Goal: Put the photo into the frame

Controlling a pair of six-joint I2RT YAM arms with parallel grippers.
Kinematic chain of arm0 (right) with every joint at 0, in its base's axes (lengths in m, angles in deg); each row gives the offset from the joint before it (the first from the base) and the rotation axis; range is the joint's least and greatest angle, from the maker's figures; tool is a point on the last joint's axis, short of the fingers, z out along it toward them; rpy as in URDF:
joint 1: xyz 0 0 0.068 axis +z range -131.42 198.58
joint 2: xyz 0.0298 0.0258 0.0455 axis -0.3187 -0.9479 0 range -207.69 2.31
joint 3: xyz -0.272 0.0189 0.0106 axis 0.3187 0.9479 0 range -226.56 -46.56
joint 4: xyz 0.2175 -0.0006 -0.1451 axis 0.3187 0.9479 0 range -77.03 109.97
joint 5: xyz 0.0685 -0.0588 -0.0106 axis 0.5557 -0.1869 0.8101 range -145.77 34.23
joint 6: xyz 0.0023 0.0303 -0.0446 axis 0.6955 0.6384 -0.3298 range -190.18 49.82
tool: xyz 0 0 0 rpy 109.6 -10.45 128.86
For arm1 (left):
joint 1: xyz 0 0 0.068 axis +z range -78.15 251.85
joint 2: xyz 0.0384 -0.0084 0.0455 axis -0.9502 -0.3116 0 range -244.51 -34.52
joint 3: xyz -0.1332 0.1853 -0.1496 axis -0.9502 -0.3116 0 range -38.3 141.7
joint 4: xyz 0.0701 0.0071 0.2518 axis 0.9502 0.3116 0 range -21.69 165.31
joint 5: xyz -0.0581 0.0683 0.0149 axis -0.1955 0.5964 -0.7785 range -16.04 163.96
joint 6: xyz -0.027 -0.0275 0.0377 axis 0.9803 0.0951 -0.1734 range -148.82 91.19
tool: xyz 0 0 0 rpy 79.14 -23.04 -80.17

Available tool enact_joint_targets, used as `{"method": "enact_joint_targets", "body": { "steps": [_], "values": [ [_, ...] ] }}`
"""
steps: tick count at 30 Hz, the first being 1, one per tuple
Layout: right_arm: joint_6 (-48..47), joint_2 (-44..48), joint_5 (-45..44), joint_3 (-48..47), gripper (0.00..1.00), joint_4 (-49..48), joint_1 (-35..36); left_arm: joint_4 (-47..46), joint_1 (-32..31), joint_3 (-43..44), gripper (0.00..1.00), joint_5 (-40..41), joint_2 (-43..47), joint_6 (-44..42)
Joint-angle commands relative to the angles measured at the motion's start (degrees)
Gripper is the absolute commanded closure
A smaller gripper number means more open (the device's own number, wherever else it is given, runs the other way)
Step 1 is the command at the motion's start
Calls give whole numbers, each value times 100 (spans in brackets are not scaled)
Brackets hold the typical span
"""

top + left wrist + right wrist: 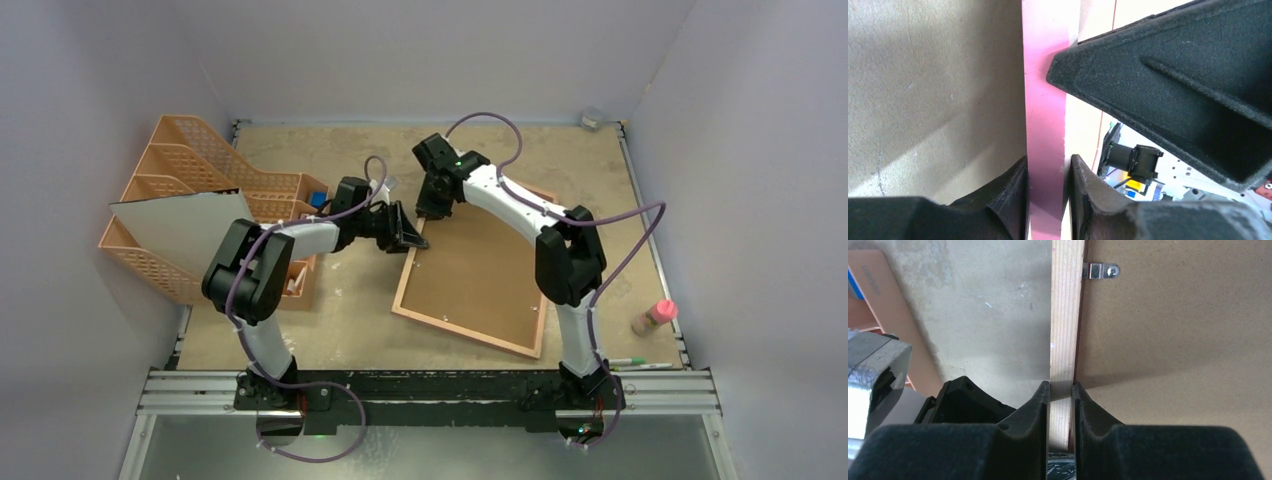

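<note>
Left gripper (pixel 1048 200) is closed on the frame (pixel 465 333): in its wrist view the thin pink border (pixel 1045 125) runs up between the two fingers, and both sit against it. Right gripper (pixel 1061 415) pinches the same frame just beside it, at the far left corner, with its fingers clamped on either side of the tan, wood-grained rim (pixel 1065 315). The frame is held reverse-up with its left side raised off the table (pixel 350 310), right of centre and turned at a slant. It is a large rectangle filled by a flat brown backing board (pixel 480 265). A small metal clip (pixel 1100 271) reaches from the rim onto the board. Orange file trays (pixel 190 150) stand well apart at the left, with a greyish-white sheet (pixel 185 228) leaning on them
</note>
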Motion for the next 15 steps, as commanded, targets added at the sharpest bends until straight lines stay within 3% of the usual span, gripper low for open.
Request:
{"method": "enact_joint_targets", "body": {
  "steps": [1, 4, 5, 9, 15],
  "values": [
    [-72, 455, 237, 63, 100, -527, -72, -903, 232, 152, 81, -511, 126, 726],
    [-211, 489, 299, 18, 99, -582, -137, -454, 340, 359, 96, -405, 230, 482],
    [-309, 516, 294, -28, 91, -623, -153, -328, 369, 455, 100, -387, 256, 390],
    [-596, 617, 257, -341, 62, -632, -336, 4, 520, 696, 100, -338, 413, 120],
    [-734, 958, 468, -595, 44, -641, -822, 1638, 917, 1636, 100, -16, 465, -803]
  ]
}}
